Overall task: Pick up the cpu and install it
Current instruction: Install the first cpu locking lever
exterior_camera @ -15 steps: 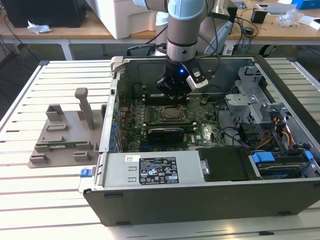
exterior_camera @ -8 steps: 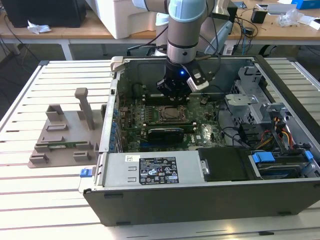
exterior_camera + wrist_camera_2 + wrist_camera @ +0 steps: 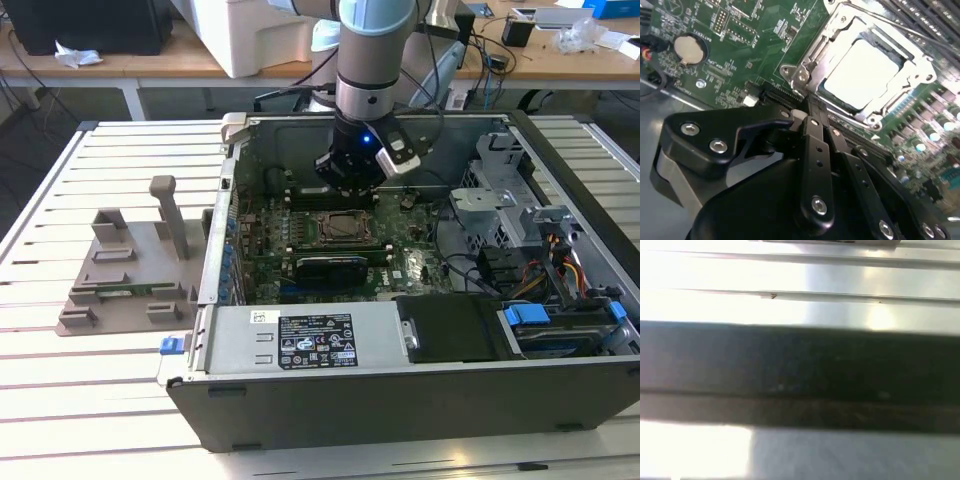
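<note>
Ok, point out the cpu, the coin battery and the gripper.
cpu (image 3: 862,70): second wrist view, middle of its silvery top, in the socket.
coin battery (image 3: 689,48): second wrist view, its round face.
gripper (image 3: 807,107): second wrist view, at its fingertips.

**Our arm reaches straight down**

We see our arm (image 3: 372,50) standing nearly upright in the exterior view, its grey and blue wrist section pointing down, with a small blue light glowing at the wrist. Below it hangs our black gripper (image 3: 347,180). In the second wrist view the gripper's (image 3: 812,107) dark linkages converge, fingers drawn together with nothing between them.
</note>
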Motion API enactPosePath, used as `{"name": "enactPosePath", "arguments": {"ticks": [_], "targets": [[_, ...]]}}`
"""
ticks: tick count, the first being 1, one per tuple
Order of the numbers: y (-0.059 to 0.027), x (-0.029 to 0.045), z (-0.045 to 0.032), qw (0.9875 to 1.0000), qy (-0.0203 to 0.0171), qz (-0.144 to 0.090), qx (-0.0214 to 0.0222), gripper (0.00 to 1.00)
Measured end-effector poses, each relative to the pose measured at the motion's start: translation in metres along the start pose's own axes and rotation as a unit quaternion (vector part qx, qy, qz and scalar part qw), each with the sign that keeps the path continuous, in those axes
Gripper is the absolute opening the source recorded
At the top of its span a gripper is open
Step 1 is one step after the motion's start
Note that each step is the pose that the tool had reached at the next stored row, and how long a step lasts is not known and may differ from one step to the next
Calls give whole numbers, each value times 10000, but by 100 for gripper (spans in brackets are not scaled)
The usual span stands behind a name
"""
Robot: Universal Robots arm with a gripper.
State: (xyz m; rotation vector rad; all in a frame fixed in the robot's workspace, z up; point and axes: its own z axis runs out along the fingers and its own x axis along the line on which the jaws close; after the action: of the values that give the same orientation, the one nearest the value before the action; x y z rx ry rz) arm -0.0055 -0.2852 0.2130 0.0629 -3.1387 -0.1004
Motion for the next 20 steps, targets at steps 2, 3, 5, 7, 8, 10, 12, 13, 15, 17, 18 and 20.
{"name": "enactPosePath", "arguments": {"ticks": [2, 3, 5, 7, 8, 10, 12, 13, 15, 17, 18, 20], "targets": [[-23, 1, -25, 10000, 0, 0, 21, 11], [-44, 2, -30, 10000, 3, 0, 58, 11], [-154, 7, -39, 9998, 8, 1, 200, 11], [-210, 9, -42, 9997, 10, 1, 240, 11], [-256, 10, -45, 9997, 11, 1, 259, 11], [-317, 13, -49, 9996, 11, 1, 267, 11], [-370, 15, -64, 9996, 12, 1, 268, 11], [-371, 16, -79, 9996, 11, 2, 268, 11], [-365, 15, -185, 9996, 11, 1, 268, 11], [-359, 15, -271, 9996, 11, 1, 267, 11], [-357, 15, -311, 9996, 11, 1, 268, 11], [-354, 15, -350, 9996, 11, 1, 267, 11]]}}
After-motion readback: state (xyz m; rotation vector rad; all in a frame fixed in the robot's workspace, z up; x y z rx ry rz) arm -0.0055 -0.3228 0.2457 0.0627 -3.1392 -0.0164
